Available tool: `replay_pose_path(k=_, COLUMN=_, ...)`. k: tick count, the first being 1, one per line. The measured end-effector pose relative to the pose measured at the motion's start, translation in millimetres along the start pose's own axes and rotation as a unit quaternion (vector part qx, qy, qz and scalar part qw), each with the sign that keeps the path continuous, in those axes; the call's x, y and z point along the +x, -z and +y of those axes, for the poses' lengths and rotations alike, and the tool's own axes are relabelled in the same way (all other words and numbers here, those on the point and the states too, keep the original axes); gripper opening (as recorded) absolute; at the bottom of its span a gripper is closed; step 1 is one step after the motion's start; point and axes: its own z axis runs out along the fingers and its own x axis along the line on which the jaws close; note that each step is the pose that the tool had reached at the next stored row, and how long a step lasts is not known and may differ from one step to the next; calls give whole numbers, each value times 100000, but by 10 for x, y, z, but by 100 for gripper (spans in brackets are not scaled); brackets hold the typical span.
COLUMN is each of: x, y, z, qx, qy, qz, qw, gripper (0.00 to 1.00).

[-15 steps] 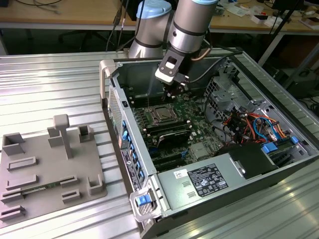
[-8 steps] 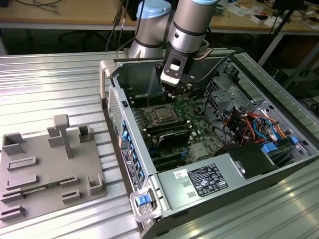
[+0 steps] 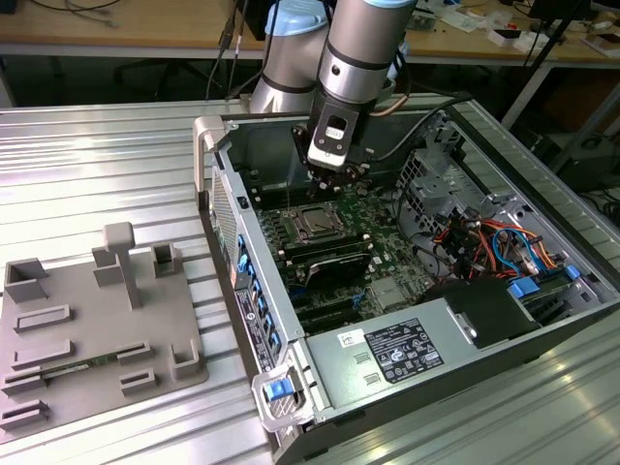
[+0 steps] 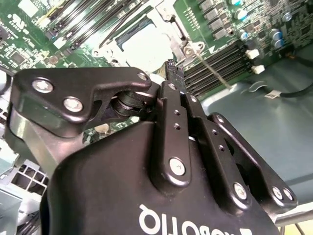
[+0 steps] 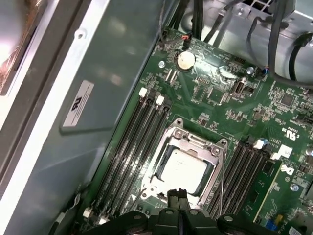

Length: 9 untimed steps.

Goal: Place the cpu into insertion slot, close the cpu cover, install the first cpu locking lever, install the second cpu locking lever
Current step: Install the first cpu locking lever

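In the exterior view, the closest thing is the open grey metal computer case (image 3: 465, 387), which lies on its side on a ribbed metal table (image 3: 97, 165). A blue plastic latch (image 3: 281, 389) is at its near corner. Beside the case, toward the exterior view's left, rests a flat grey plastic fixture plate (image 3: 77, 334) with several upright holders on it.

Inside the case first comes the grey power supply box (image 3: 387, 354) with labels. Toward the exterior view's right is a bundle of orange and blue cables (image 3: 504, 247). Behind them is the green motherboard (image 3: 387, 218).

The cpu (image 5: 185, 169), a flat square chip with a silvery-grey top, sits in its socket in the middle of the board. The cpu cover (image 5: 162, 151), a thin silvery metal frame, lies down around it, and the chip shows through its square opening. A thin wire lever (image 5: 222, 178) runs along one side of the socket; if it is hooked, I cannot tell. Rows of black memory slots (image 5: 132, 147) stand close on both sides of the socket.

The black gripper (image 5: 178, 196) hangs just over the edge of the socket. Its two fingertips are pressed together and hold nothing. It does not touch the chip.

Farther on the board are a round silver coin battery (image 5: 186, 59) and black cables (image 5: 274, 39) near the case wall. The grey robot arm (image 3: 354, 48) rises above, and behind it stand wooden benches (image 3: 116, 24).
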Motion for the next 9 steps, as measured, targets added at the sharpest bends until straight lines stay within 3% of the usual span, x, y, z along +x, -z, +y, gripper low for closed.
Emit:
replay_pose_path(k=4, x=26, y=-1, z=-53, qx=0, qy=1034, qz=3, qw=99995, gripper=11)
replay_pose_path(k=9, x=26, y=0, z=-56, qx=58, qy=5986, qz=14, qw=99821, gripper=11)
